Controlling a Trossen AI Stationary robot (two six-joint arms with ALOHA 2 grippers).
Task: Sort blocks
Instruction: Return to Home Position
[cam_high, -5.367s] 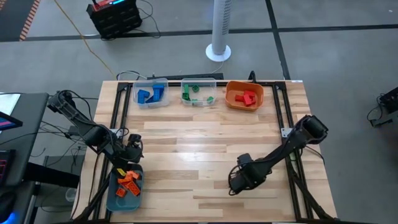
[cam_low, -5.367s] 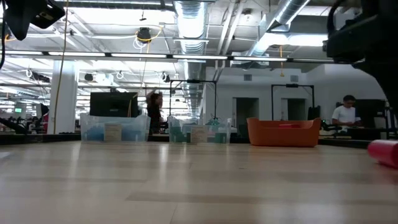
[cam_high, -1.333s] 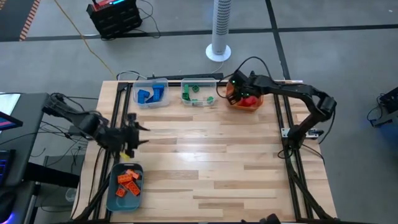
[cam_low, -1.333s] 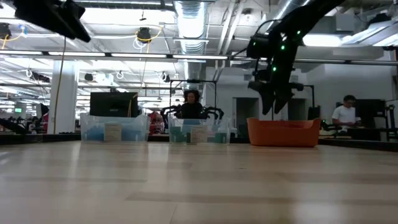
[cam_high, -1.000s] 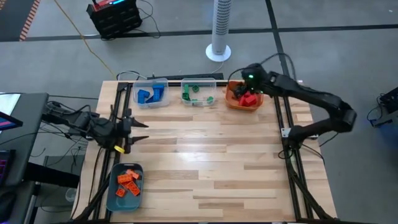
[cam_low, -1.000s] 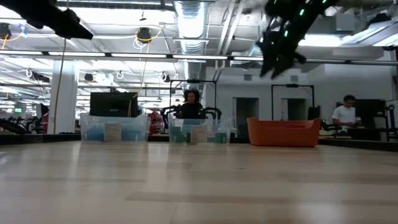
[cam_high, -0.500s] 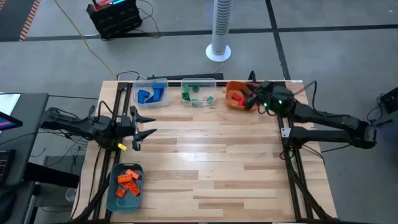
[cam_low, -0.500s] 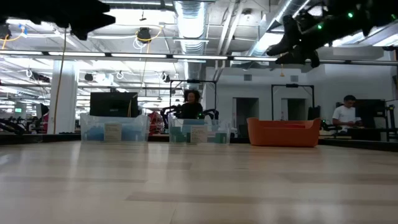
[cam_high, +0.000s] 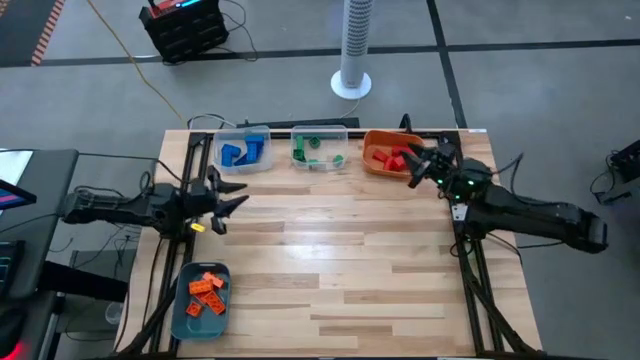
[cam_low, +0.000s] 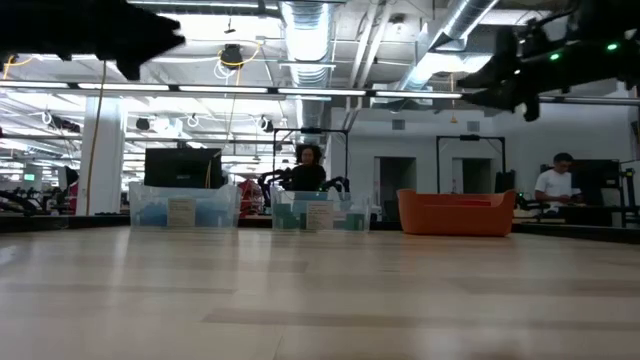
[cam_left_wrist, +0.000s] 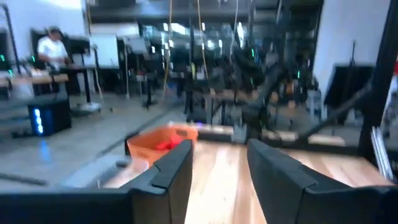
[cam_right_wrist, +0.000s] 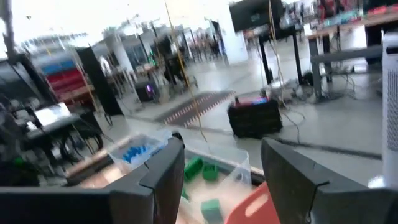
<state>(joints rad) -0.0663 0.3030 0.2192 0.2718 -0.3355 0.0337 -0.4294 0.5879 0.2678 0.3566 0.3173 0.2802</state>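
Sorting looks complete: orange studded plastic bricks (cam_high: 207, 291) lie in the teal plastic bin (cam_high: 185, 326) at 7 o'clock, and none sit loose on the pale wooden tabletop (cam_high: 330, 260). Left pincer (cam_high: 231, 201), at 9 o'clock, has drawn back from that bin, fingers spread and empty. Right pincer (cam_high: 416, 166), at 2 o'clock, has left the orange plastic bin (cam_high: 366, 156), released; red bricks (cam_high: 395, 157) remain inside. Blue bricks (cam_high: 243, 152) and green bricks (cam_high: 318, 148) occupy the clear plastic bins (cam_high: 222, 166) at 11 and 12 o'clock. Beyond: grey floor (cam_high: 540, 90), white pedestal fan (cam_high: 352, 50), seated person (cam_low: 553, 185).

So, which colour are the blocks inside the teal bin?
The blocks are orange; the high view shows them best.
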